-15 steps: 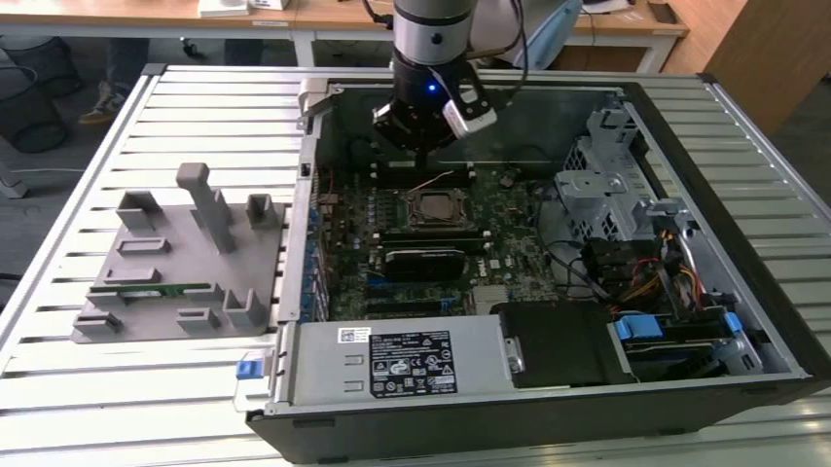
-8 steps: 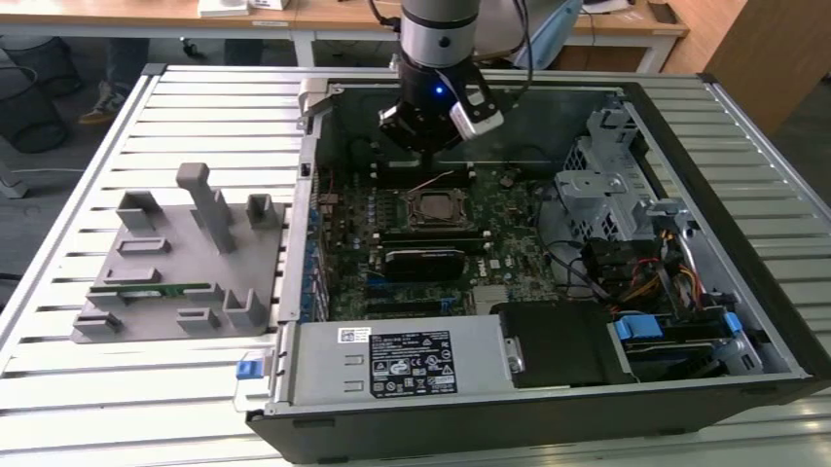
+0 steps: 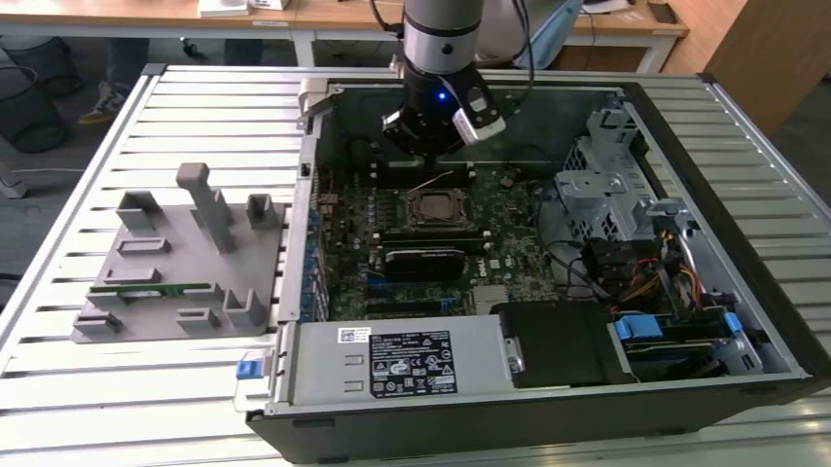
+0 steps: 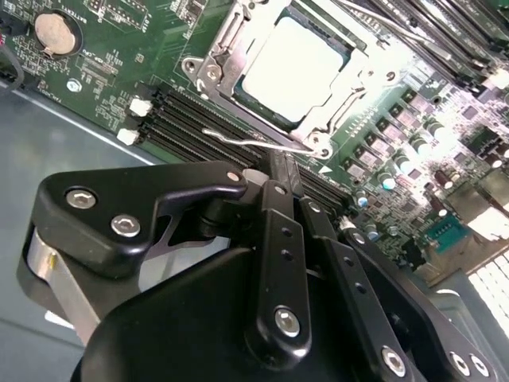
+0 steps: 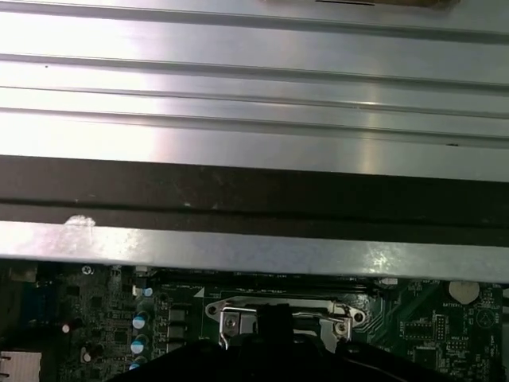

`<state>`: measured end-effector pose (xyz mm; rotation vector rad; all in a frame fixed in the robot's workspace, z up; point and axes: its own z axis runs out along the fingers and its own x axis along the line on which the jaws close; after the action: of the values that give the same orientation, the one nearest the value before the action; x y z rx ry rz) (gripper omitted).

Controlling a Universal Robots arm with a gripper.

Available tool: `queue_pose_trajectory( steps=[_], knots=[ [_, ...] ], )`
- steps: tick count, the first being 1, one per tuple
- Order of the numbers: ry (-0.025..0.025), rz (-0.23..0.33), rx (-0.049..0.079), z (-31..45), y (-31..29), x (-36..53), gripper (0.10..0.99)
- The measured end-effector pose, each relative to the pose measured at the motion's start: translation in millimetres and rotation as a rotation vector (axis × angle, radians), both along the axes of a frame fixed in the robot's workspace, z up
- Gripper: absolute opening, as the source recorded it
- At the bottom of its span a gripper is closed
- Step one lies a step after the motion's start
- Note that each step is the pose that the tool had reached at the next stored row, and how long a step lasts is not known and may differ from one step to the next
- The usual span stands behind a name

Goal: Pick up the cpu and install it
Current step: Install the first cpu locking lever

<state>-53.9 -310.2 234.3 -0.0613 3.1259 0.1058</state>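
Silvery and flat, the cpu [image 4: 293, 68] lies in its socket [image 4: 278, 79] on the green board [image 4: 95, 79], inside the open case [image 3: 727, 195] on the worktop [image 3: 195, 117]. The socket's metal frame sits around it, and a thin wire lever [image 4: 254, 142] runs along the side nearest the tool [image 4: 278, 171]. The tool hangs just above that side, near the lever. Its fingers are pressed together with nothing between them. In the exterior view the arm [image 3: 439, 39] stands over the far side of the socket, so the cpu lies just ahead of and below the tool's tip. I think the chip is already in place.
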Motion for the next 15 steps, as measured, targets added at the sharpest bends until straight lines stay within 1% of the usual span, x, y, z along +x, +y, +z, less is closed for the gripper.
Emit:
queue_pose_trajectory(
  steps=[8, 15],
  knots=[
    [0.0001, 0.000, 0.000, -4.1, 0.1, 7.6, 0.114],
    [0.0000, 0.000, 0.000, -7.9, 1.9, 9.3, 0.114]
  ],
)
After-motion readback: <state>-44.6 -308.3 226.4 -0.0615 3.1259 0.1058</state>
